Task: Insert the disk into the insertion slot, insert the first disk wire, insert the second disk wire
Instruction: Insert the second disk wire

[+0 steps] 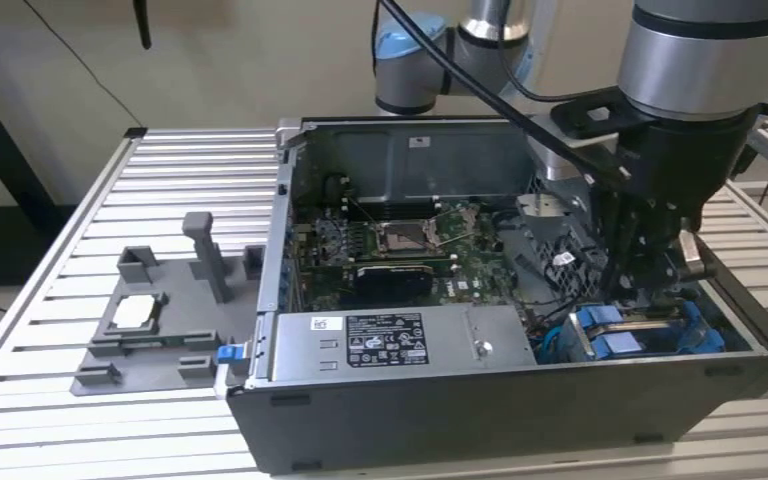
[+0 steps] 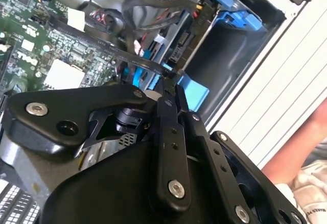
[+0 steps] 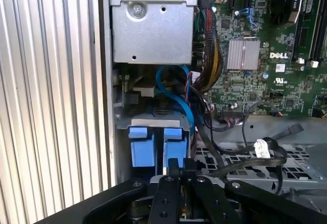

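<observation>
My gripper reaches down into the open computer case at the exterior view's right front corner. In both wrist views its fingers are pressed together. They pinch the end of a flat black disk wire at the gripper tip. Just past the gripper sit two blue caddy tabs of the disk, which lies in the grey metal insertion slot. The disk's connector edge faces the fingertips. A blue wire loops above the slot.
A silver power-supply box stands beside the slot, and the green motherboard lies behind it. Loose black cables cross the case floor. A grey fixture rests on the slatted table. A person's hand is near the case's outer side.
</observation>
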Controlling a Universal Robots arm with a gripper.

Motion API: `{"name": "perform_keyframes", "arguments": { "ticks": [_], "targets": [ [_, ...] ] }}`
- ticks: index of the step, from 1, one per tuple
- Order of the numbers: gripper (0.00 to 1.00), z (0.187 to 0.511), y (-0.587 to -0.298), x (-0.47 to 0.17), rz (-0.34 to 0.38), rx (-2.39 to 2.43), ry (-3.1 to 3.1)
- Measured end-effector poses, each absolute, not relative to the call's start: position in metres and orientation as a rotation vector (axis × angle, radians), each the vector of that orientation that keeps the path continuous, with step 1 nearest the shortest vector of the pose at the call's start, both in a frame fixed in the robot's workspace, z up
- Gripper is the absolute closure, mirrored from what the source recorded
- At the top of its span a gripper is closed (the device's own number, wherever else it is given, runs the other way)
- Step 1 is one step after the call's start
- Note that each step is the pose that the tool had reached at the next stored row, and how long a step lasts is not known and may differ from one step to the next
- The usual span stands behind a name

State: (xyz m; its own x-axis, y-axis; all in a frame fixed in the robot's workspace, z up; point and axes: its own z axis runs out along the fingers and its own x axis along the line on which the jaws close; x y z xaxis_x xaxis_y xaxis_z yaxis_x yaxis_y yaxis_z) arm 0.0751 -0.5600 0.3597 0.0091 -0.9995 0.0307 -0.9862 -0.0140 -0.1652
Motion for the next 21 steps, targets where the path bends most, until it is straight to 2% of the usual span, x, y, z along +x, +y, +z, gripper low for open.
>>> {"name": "perform_keyframes", "arguments": {
  "ticks": [10, 14, 21],
  "targets": [
    [0.85, 0.36, -0.566, 0.102, -0.168, -2.142, 2.124],
    [0.85, 0.359, -0.567, 0.102, -0.102, -2.107, 2.101],
    [0.85, 0.354, -0.572, 0.102, -0.102, -2.109, 2.105]
  ]
}}
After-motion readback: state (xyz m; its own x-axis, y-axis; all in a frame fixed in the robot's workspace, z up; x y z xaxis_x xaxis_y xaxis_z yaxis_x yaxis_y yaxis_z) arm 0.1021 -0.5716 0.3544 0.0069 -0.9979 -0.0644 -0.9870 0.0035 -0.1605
